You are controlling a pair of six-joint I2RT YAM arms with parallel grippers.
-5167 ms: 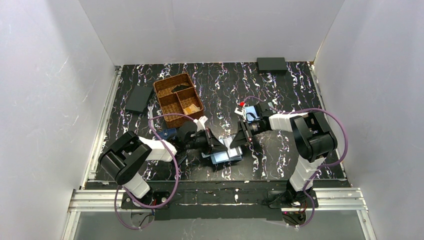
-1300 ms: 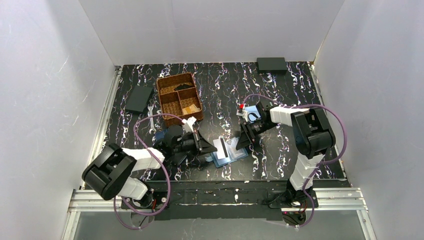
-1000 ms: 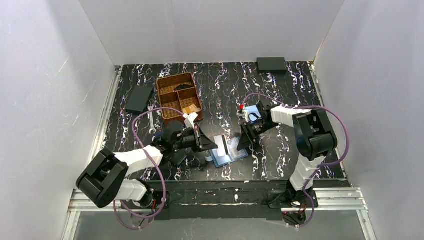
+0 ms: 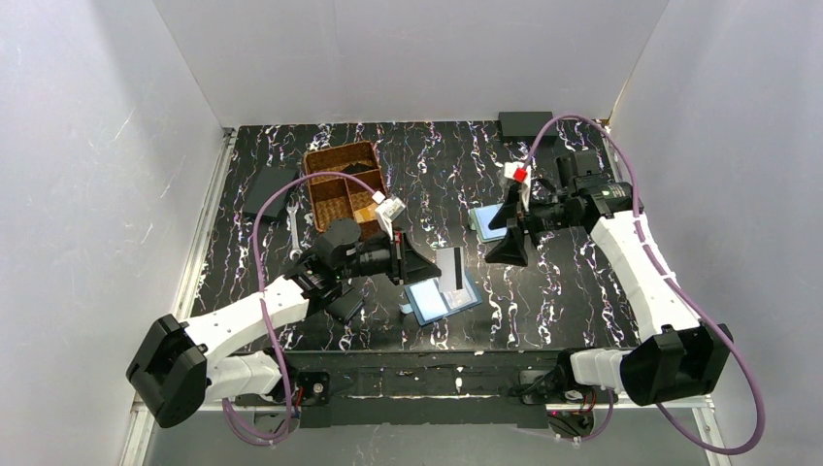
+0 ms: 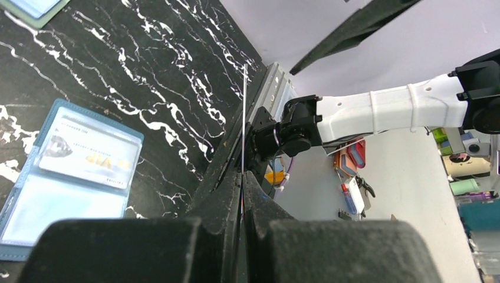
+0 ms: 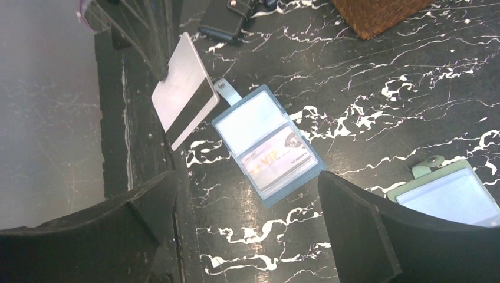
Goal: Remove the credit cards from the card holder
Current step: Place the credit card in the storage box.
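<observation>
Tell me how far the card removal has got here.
Done: the holder lies open. In hand: the left jaws pinch one striped card, already out of its pocket. Left: a second card sits in a holder pocket, and the pinched one is not yet set down. The right jaws are open and empty.

**One card lifted out, right arm pulled away**

Our left gripper (image 4: 428,269) now sits higher and further toward frame centre, pinching a credit card (image 4: 449,268) clear above the card holder (image 4: 444,303). A second ago that card sat low against the open pockets. Our right gripper (image 4: 511,240) has left the holder's right edge and swung to the upper right of the frame, jaws wide, beside the paler holder (image 4: 485,221).
</observation>
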